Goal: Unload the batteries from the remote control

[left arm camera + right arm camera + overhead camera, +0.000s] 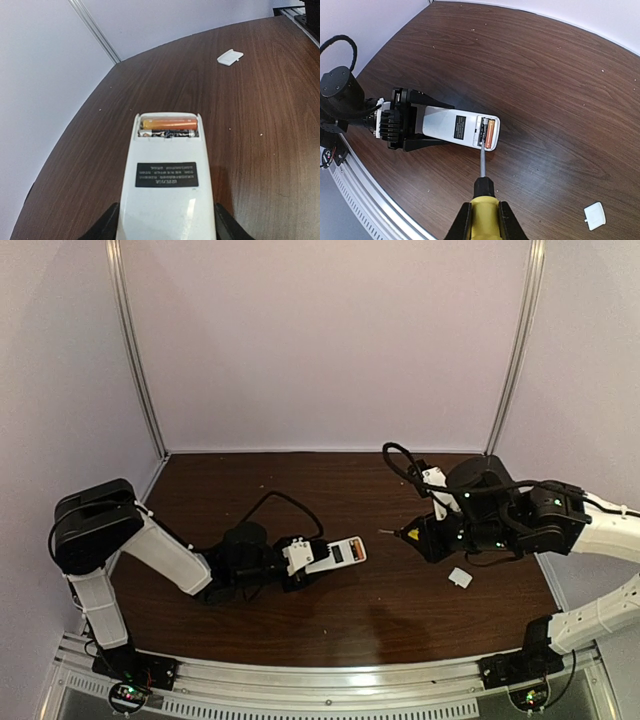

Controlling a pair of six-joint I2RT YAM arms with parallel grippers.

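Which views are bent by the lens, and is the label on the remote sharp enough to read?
Left wrist: the table edge bows strongly; the label on the remote control is too soft to read. Right wrist: the table edge curves too, and the screwdriver handle close to the lens is slightly blurred. Top external: lines look straight, light is even.

table [560, 75]: dark wood-grain, smooth | remote control [442, 124]: matt white plastic | screwdriver [483, 192]: glossy yellow handle, metal shaft

The bottom edge cuts off the remote [167, 152] in the left wrist view and the screwdriver [483, 200] in the right one; the remote's label [167, 174] is unreadable.
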